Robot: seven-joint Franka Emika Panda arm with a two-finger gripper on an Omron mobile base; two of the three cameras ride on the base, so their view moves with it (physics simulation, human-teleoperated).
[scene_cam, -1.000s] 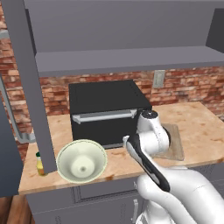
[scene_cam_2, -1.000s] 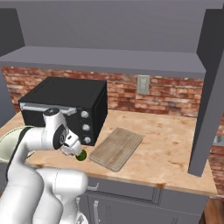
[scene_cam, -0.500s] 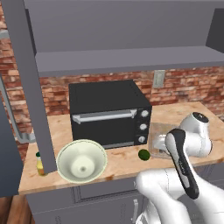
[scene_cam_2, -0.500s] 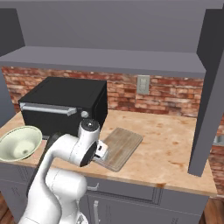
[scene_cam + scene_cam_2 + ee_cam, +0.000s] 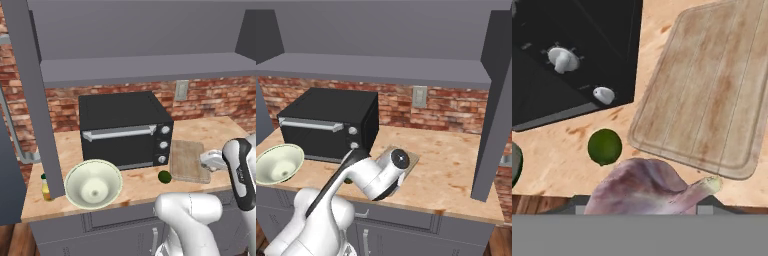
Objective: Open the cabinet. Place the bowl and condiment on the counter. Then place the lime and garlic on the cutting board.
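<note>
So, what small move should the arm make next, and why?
Probably carry the pale purplish garlic bulb, which seems gripped, over the light wooden cutting board and lower it there. The board is bare, and the bulb hangs just short of its near edge. The small round green lime lies on the tan counter, off the board, so it would come afterwards.

Both base views face the counter (image 5: 210,131) from the front; hand view looks closely down on it.

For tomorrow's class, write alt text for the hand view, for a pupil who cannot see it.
A garlic bulb sits close before the camera, above the counter. Beyond it lie a lime beside a bare cutting board and a black oven.
</note>
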